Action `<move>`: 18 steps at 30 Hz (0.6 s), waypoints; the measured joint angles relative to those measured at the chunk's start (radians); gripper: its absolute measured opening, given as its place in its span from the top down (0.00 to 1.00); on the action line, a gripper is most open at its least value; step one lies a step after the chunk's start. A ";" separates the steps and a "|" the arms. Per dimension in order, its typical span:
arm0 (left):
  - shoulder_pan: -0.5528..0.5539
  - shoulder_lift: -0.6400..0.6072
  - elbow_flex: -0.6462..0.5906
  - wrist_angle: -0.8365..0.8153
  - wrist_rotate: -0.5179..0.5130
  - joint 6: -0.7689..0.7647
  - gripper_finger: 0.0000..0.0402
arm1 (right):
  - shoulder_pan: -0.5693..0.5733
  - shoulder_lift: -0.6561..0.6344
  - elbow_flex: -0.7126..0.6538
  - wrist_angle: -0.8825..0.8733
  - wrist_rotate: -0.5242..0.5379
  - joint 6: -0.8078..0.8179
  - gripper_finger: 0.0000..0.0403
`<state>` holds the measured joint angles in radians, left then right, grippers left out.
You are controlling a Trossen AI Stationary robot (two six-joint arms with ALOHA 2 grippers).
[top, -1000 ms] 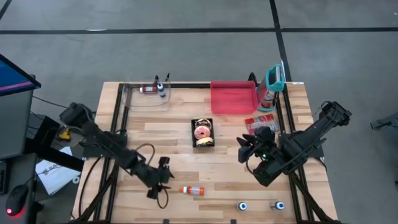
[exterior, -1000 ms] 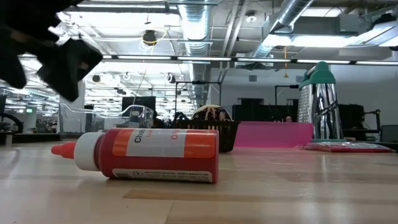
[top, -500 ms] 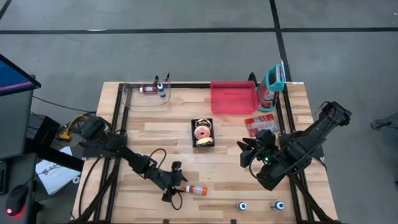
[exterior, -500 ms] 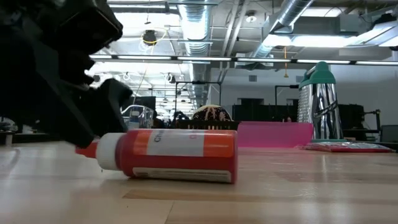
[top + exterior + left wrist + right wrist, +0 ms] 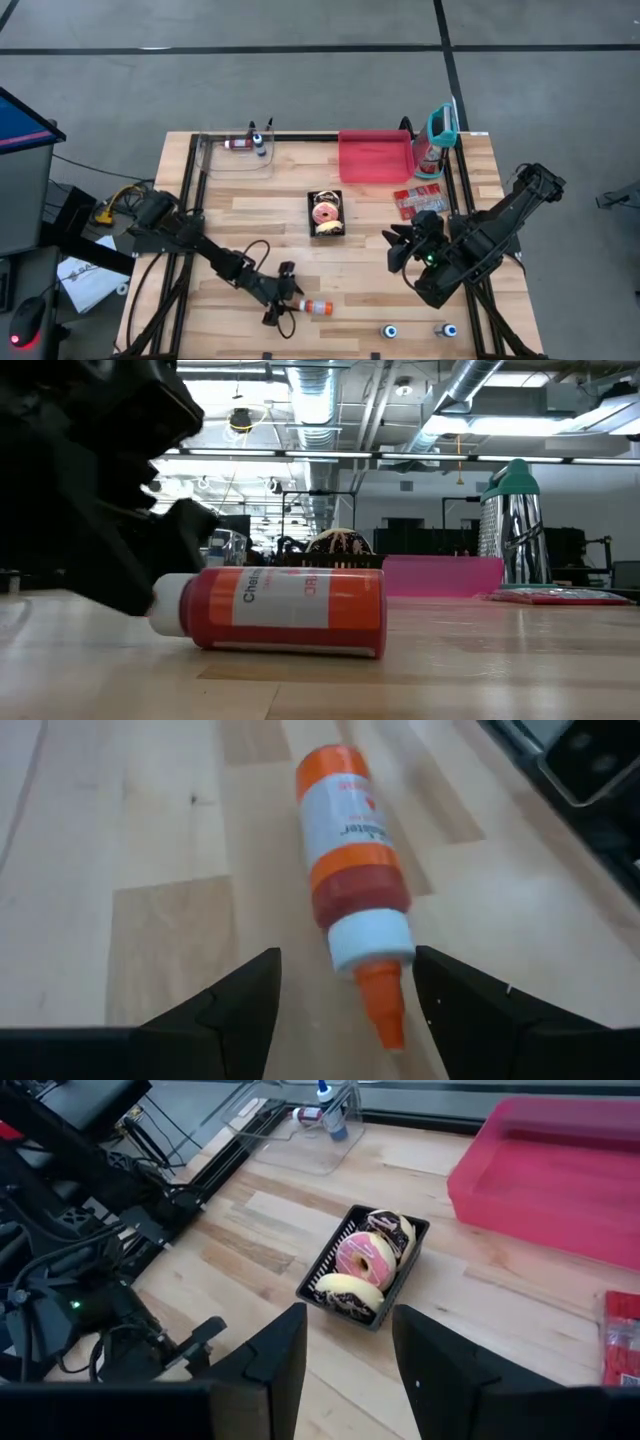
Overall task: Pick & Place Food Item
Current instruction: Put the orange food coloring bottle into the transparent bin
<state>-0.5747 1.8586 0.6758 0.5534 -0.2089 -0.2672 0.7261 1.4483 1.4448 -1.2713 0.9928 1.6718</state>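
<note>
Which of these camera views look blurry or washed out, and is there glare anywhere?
Low view: the left pincer is a dark, soft mass close to the lens, ceiling lights behind it blow out white, while the sauce bottle stays fairly readable. Left wrist view: the bottle's label is soft and the nozzle between the open fingers is blurred. High view and right wrist view: evenly lit, no strong glare.

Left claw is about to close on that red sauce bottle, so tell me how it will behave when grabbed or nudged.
The bottle lies on its round side on the table, so a nudge would probably roll it. Its smooth label may slip between the fingers. The left claw stands open around the tapered nozzle, a narrow hold that could let the heavier body pivot.
</note>
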 joint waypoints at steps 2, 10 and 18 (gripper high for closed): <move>0.006 0.012 0.004 -0.002 0.006 0.007 0.44 | 0.000 0.000 0.000 0.000 0.000 0.001 0.65; 0.005 0.108 0.097 0.022 0.038 0.054 0.44 | 0.000 0.000 0.000 0.000 -0.018 0.004 0.65; 0.037 0.121 0.122 0.016 0.033 0.049 0.56 | 0.001 -0.003 0.000 0.001 -0.031 0.004 0.65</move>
<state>-0.5379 1.9797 0.7975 0.5693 -0.1756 -0.2177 0.7273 1.4456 1.4452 -1.2705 0.9619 1.6756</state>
